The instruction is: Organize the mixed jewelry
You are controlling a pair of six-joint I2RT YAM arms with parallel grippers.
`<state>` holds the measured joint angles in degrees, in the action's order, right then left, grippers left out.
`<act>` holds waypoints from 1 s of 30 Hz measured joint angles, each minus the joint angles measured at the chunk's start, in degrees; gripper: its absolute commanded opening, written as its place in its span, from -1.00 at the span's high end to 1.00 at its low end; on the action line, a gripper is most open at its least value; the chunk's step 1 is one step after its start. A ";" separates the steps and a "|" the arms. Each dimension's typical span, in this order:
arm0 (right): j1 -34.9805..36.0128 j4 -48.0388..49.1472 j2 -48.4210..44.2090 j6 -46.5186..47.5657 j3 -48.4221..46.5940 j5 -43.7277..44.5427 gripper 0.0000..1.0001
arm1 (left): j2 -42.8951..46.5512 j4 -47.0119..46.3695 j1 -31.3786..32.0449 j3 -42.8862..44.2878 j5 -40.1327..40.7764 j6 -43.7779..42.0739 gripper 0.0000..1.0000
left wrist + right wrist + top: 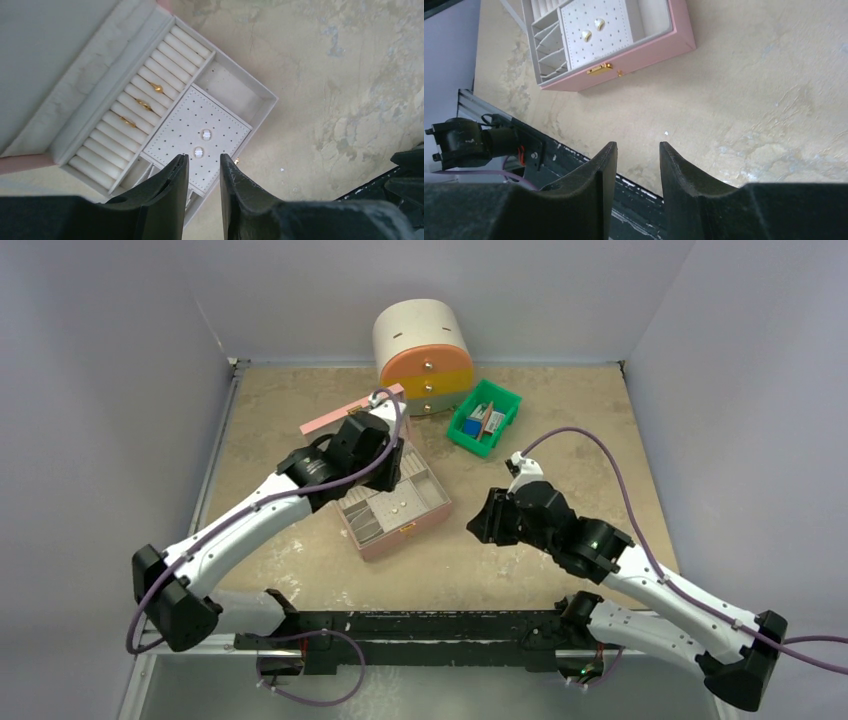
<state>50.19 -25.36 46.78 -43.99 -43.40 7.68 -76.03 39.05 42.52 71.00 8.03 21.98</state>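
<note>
L gripper [204, 159], fingers narrowly parted & empty, hovers over pink jewelry box [644, 47] near counter [749, 100] centre. R gripper [636, 146] narrow too, holding nothing. Three gold rings [143, 104] slotted, two studs [205, 134] on pad; gold clasp on box front. Probably nearly done.

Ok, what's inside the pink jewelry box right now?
Inside the pink jewelry box: three gold rings tucked in the ring rolls, two pale studs on the dotted panel. The divider slots look empty, though the left gripper covers part of them from its own view.
</note>
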 measured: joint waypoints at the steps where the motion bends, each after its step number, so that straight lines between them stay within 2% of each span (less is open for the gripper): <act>1: 0.00 0.00 0.50 0.90 -0.74 0.50 0.18 | 1.42 0.13 0.00 0.00 0.66 -0.04 0.42; 8: 0.00 -0.50 3.21 6.73 -6.29 5.35 0.17 | 12.37 1.60 0.00 -0.20 8.87 -0.04 0.34; 14: 0.00 -1.14 4.13 11.17 -9.77 10.27 0.15 | 22.36 2.71 0.00 -1.79 18.88 0.09 -0.04; 16: 0.00 -1.14 4.22 11.98 -9.90 11.26 0.14 | 25.22 3.04 0.00 -2.80 23.06 0.22 -0.10; 24: -0.35 -1.77 4.28 15.15 -9.81 16.92 0.13 | 30.14 4.87 0.00 -4.17 38.12 2.38 -0.22; 30: -1.55 -1.22 4.33 14.88 -6.45 17.59 0.13 | 30.49 5.44 0.00 -4.15 47.78 2.95 -0.29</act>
<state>48.64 -26.59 51.11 -29.10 -49.84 25.28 -45.54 44.49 42.52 66.85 55.81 24.93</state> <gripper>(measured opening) 0.435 0.622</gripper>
